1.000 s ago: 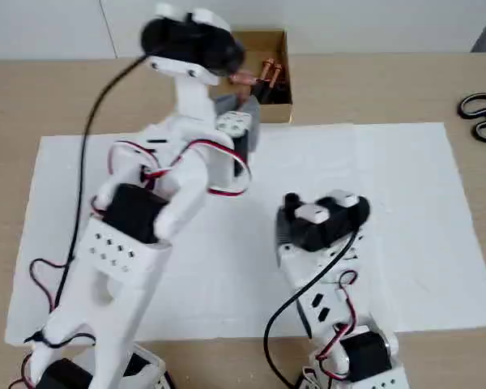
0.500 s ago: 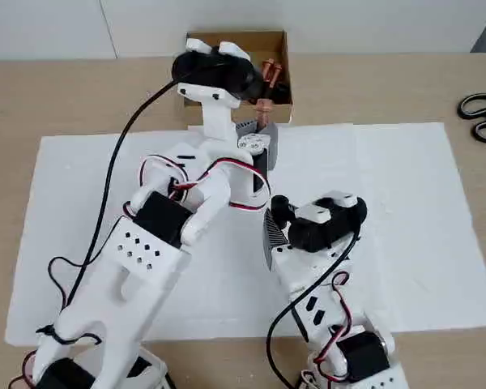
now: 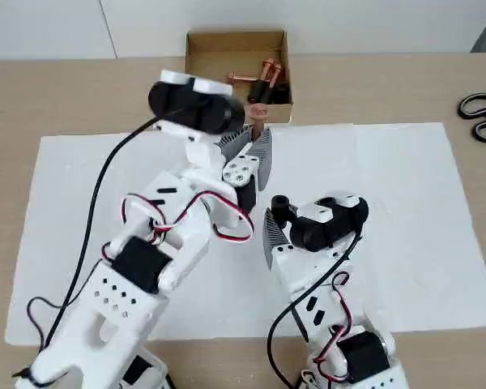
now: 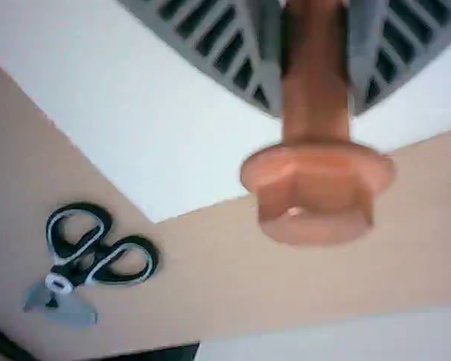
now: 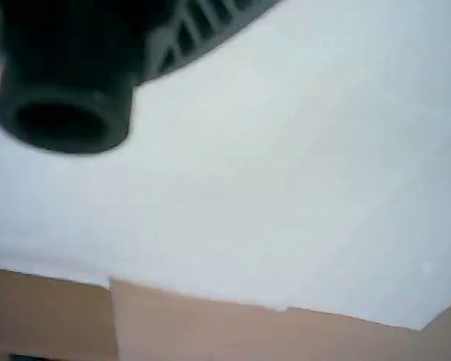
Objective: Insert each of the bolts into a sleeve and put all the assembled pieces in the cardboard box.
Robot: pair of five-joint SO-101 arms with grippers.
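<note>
Left pincer (image 3: 255,144) clamps a copper bolt (image 4: 313,162) near the cardboard box (image 3: 198,49); right pincer (image 3: 273,227) grips a black sleeve (image 5: 60,105) above the white sheet (image 3: 389,203) on the desk (image 3: 65,89).

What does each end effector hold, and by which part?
Left end effector: a bolt by its shank. Right end effector: a sleeve by its side.

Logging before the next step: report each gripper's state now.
Left gripper: closed, holding a copper bolt.
Right gripper: closed, holding a black sleeve.
</note>
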